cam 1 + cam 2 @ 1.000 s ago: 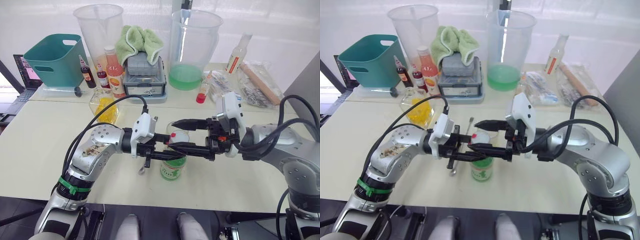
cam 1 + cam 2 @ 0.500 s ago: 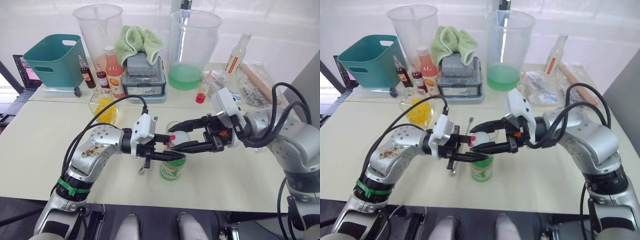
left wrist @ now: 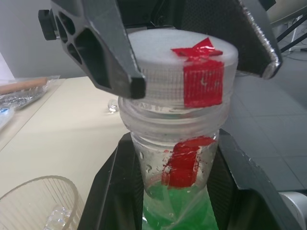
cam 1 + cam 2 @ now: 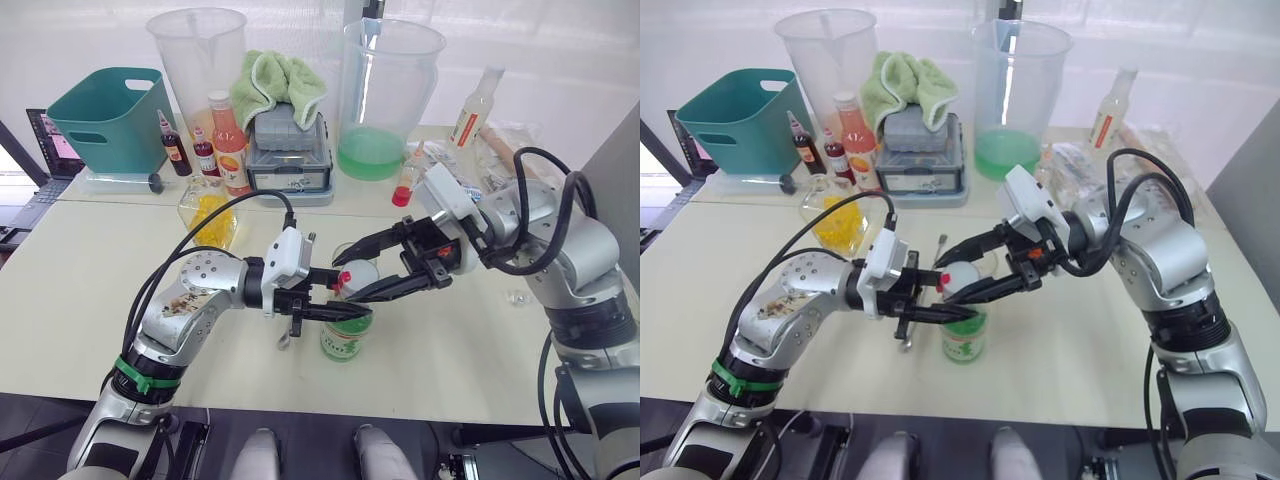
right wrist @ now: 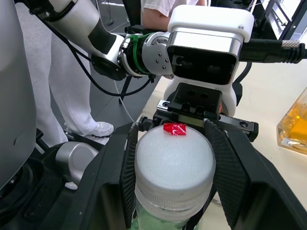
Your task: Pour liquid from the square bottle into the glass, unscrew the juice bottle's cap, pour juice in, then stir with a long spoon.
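Note:
The juice bottle, green with a green-and-white label, stands upright near the table's front. My left gripper is shut on its neck, its fingers flanking the bottle below the collar. The white cap, marked with red tape, sits on top with my right gripper shut on it from the right side. The glass stands just behind, partly hidden. The square bottle with yellow liquid stands further back left. The long spoon lies beside the bottle, crossed by my left gripper.
Along the back stand a teal bin, two large clear pitchers, an orange-pink bottle, small dark bottles and a grey box under a green towel. Plastic bags lie at the back right.
My right gripper has turned about the cap, its wrist rolling and the forearm swinging back to the right. The left arm and the juice bottle have stayed still.

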Tool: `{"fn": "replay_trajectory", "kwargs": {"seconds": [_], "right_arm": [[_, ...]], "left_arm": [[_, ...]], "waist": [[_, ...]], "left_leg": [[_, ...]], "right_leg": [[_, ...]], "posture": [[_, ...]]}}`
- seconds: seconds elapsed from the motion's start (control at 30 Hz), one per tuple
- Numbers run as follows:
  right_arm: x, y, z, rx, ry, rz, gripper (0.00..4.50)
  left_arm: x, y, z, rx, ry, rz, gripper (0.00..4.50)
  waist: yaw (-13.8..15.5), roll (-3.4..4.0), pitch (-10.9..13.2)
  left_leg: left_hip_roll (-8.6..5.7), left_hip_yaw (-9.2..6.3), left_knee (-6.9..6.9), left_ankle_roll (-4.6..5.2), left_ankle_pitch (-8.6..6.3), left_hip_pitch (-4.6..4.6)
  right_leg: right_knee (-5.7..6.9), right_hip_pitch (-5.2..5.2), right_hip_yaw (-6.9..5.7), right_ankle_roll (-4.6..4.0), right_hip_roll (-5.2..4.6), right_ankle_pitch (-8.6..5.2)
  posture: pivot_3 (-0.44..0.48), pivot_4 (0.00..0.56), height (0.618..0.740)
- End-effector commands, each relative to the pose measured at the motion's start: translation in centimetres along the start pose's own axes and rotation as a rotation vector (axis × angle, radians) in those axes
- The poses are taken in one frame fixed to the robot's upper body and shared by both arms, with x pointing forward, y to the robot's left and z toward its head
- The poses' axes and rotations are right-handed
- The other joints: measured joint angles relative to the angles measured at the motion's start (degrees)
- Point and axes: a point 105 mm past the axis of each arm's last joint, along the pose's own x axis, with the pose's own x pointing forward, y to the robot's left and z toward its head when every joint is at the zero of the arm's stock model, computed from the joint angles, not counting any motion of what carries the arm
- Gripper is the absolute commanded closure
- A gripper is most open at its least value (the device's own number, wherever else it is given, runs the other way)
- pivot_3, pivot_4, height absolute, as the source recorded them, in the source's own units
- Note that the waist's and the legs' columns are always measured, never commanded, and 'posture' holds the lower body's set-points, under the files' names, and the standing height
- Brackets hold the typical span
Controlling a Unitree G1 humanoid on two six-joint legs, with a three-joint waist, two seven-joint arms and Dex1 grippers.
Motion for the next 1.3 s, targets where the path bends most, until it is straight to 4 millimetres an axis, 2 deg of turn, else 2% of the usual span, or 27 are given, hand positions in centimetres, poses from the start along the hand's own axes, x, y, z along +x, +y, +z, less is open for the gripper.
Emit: {"fn": "replay_trajectory", "kwargs": {"seconds": [0.03, 0.5, 0.63, 0.8, 0.9, 0.97, 1.03, 1.3], "right_arm": [[-0.4, 0.2, 2.9, -0.082, -0.062, -0.009, 2.81], [-0.9, 1.0, 3.9, -0.106, -0.068, -0.041, 2.89], [-2.7, 0.1, 4.2, -0.083, -0.084, -0.177, 2.89], [-6.6, -1.3, 3.3, -0.038, -0.081, -0.431, 2.89], [-9.3, -1.9, 1.8, -0.002, -0.091, -0.630, 2.89], [-11.0, -1.6, 0.3, 0.030, -0.097, -0.750, 2.89], [-12.9, -1.4, -2.0, 0.089, -0.048, -0.891, 2.89], [-17.2, -0.3, -8.9, 0.252, 0.061, -1.195, 2.89]], "left_arm": [[0.3, -0.4, -1.2, -0.029, 0.052, -0.013, 3.22], [0.3, -0.4, -1.1, -0.025, 0.053, -0.017, 3.22], [0.2, -0.5, -1.2, -0.026, 0.054, -0.013, 3.22], [0.2, -0.6, -1.2, -0.033, 0.052, -0.008, 3.22], [0.1, -0.5, -1.2, -0.057, 0.026, -0.001, 3.22], [0.0, -0.5, -1.2, -0.059, 0.028, 0.003, 3.22], [-0.1, -0.4, -1.3, -0.061, 0.030, 0.003, 3.22], [0.0, -0.2, -1.3, -0.063, 0.025, -0.008, 3.22]], "waist": [[0.00, 0.00, 0.00], [0.04, 0.00, 0.00], [0.16, 0.00, 0.00], [0.13, 0.00, 0.00], [0.12, 0.00, 0.00], [0.19, -0.01, 0.00], [0.30, -0.01, 0.00], [-0.12, 0.00, -0.01]], "left_leg": [[0.00, 0.00, 0.00, 0.00, 0.00, 0.00], [0.00, -0.01, 0.00, 0.00, 0.00, 0.02], [0.00, -0.01, 0.00, 0.00, 0.00, 0.00], [0.00, 0.00, -0.01, 0.00, 0.00, 0.00], [0.00, 0.01, -0.01, 0.00, 0.00, 0.02], [-0.01, 0.01, -0.01, 0.00, 0.00, 0.01], [-0.01, 0.00, -0.01, 0.00, 0.00, -0.02], [-0.03, 0.05, 0.00, 0.00, 0.00, 0.07]], "right_leg": [[0.00, 0.00, 0.00, 0.00, 0.00, 0.00], [0.01, 0.02, -0.01, 0.00, 0.00, 0.00], [0.01, 0.02, -0.01, 0.00, 0.00, 0.00], [-0.03, 0.03, -0.01, 0.00, -0.01, 0.00], [-0.02, 0.03, 0.00, 0.00, -0.01, 0.00], [-0.03, 0.03, 0.01, 0.00, -0.01, 0.00], [-0.06, 0.04, 0.00, 0.01, -0.01, 0.00], [-0.02, 0.08, 0.05, 0.01, -0.02, 0.00]], "posture": [[0.000, 0.150, 0.728], [0.000, 0.150, 0.728], [0.000, 0.150, 0.728], [0.000, 0.150, 0.728], [0.000, 0.150, 0.728], [0.000, 0.150, 0.728], [0.000, 0.150, 0.728], [0.000, 0.150, 0.728]]}}
